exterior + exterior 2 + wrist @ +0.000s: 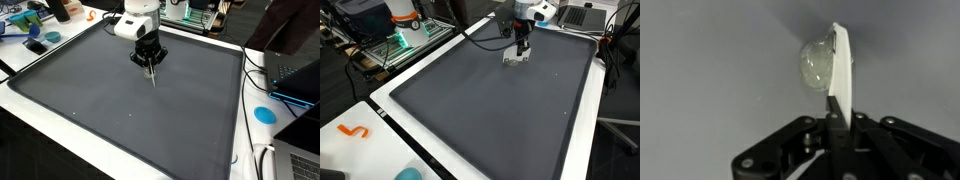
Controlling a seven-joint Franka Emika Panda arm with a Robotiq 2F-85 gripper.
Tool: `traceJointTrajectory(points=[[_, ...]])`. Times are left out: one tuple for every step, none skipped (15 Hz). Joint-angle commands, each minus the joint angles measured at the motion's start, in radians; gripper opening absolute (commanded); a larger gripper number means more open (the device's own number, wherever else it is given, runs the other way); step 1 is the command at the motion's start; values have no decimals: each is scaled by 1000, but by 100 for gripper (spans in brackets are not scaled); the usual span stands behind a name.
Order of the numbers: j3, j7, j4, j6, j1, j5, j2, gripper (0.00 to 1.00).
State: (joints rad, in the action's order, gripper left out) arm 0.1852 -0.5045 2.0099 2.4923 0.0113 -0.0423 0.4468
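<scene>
White utensil [838,70] sat clamped in your gripper [831,118], with the jaws closed flat against its broad plate. The wrist view showed this best. Seen edge-on, the utensil ran as a narrow white strip away from the fingertips. A rounded, translucent bowl [817,62] bulged from one side near its far end. Behind it that view gave only a plain grey, out-of-focus surface.

In one exterior view the bowl could be made out as a faint, clear blob. In an exterior view the utensil [153,78] was a thin pale sliver hanging below the black gripper [150,64] and pointing down at the dark grey mat [120,115]. You could not tell from there whether its tip touched the mat. In an exterior view from the opposite end, the gripper [521,48] stood over the far part of the mat [490,110] with a pale shape just below it. That shape was blurred, so its outline was not readable.

The exterior views also showed the surroundings, which the wrist view did not. The mat covered most of a white table [40,112], and you held the utensil over its far half, well away from the near edge. A blue disc [264,114] lay on the table just beyond one side of the mat, near an open laptop [296,72]. An orange piece [355,131] lay on a separate white table beside the mat's table, well apart from the gripper.
</scene>
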Motion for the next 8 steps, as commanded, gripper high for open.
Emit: traceJointTrajectory(points=[[-1,-36,114,50,-32,7,-3,1],[-3,-34,123,59,-33,5,-5,1],[-2,-37,129,63,-36,7,-6,1],[-6,-32,137,64,-34,-1,-8,1],[-9,-31,141,57,-34,-4,-9,1],[-13,-23,142,46,-31,-9,-10,1],[-19,-14,143,31,-27,-17,-11,1],[-22,-10,143,24,-25,-20,-11,1]])
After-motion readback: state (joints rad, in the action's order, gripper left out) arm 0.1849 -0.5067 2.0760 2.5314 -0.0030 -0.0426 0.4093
